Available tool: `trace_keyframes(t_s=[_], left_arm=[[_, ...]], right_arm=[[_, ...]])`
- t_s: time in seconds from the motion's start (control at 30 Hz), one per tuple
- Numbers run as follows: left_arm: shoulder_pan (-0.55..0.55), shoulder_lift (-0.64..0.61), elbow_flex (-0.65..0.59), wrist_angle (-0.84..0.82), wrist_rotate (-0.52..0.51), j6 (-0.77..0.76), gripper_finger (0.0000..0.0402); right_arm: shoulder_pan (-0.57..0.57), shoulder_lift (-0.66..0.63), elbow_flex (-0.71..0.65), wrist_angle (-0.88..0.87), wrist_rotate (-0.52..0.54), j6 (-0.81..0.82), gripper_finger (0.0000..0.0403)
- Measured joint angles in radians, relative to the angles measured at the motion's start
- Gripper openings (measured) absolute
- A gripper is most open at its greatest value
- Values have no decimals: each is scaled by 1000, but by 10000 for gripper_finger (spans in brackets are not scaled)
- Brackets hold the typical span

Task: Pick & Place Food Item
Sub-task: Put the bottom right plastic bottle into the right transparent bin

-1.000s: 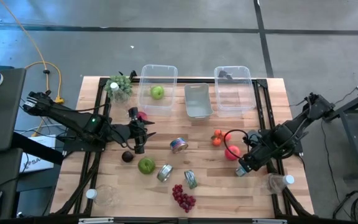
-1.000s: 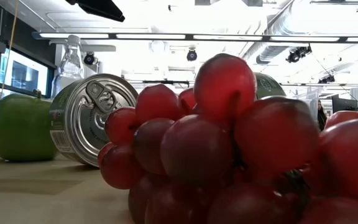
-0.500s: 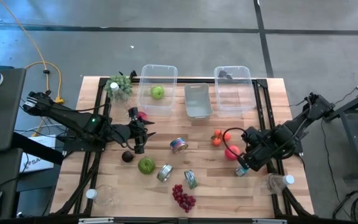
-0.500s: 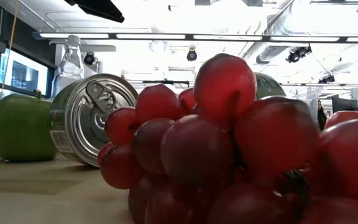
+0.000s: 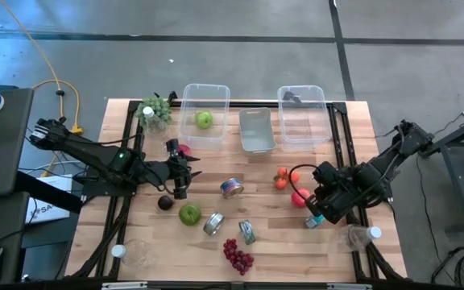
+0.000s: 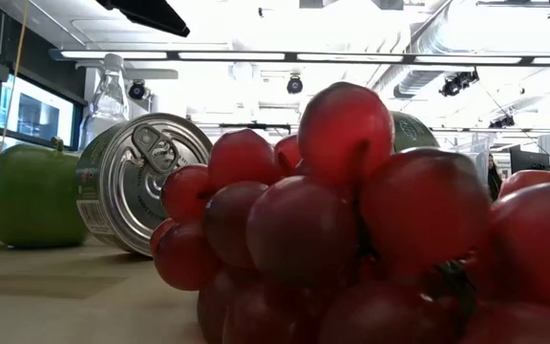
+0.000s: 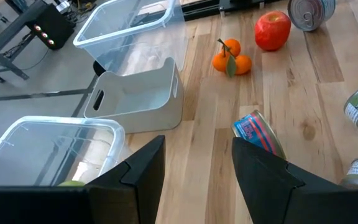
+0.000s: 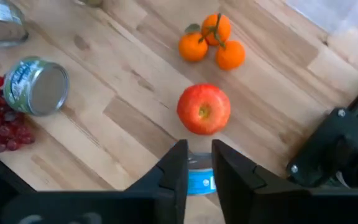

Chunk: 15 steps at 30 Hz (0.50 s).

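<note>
Right hand (image 5: 316, 216) is edging left vs 1 s ago, fingers narrowly apart over a blue can (image 8: 199, 178). Red apple (image 5: 300, 196) is sitting just upper-left of it in the high view, nearer this arm. Left hand (image 5: 179, 171) is waiting mid-left, fingers apart, empty.

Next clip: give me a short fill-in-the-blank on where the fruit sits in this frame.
1. The clear bin holds a green ____.
2. The red apple lies on the ____, just ahead of the right gripper.
3. The fruits beyond the red apple are coloured ____.

Missing words: apple; table; orange
</note>
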Motion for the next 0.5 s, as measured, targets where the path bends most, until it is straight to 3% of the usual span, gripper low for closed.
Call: trace_keyframes(t_s=[0.17,0.5], left_arm=[[0,0,0,0,0,0,177],[0,0,0,0,0,-12,177]], right_arm=[[-21,0,0,-3,-2,34,110],[-29,0,0,11,97,-95,198]])
